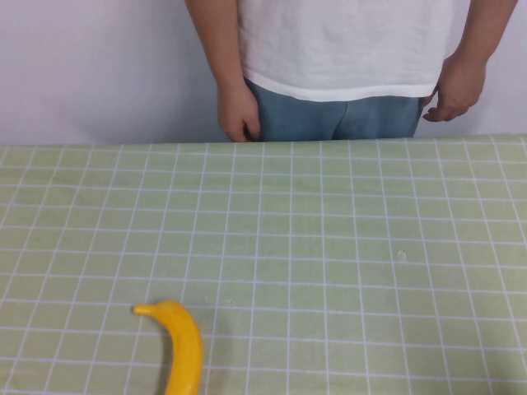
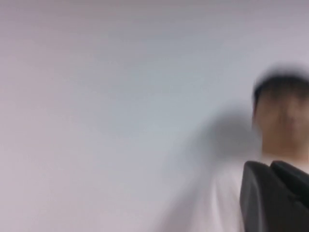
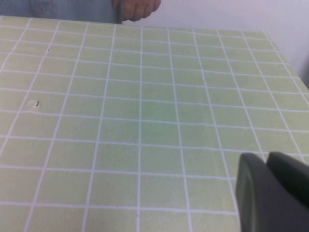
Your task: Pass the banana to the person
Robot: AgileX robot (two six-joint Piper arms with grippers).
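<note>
The yellow banana [image 1: 183, 346] lies on the table near its front edge, left of centre, stem tip pointing left. The person [image 1: 346, 49] stands behind the far edge in a white t-shirt and jeans, both hands hanging down at the sides. My left gripper [image 2: 270, 166] is lifted off the table and faces the blurred person [image 2: 282, 116]; its fingers are together with nothing between them. My right gripper [image 3: 267, 157] hovers over the table's right side, fingers together and empty. Neither gripper shows in the high view. The banana is out of both wrist views.
The table [image 1: 329, 247] is covered with a pale green cloth with a white grid. A plain white wall stands behind the person. One hand of the person [image 3: 137, 8] shows at the far table edge in the right wrist view.
</note>
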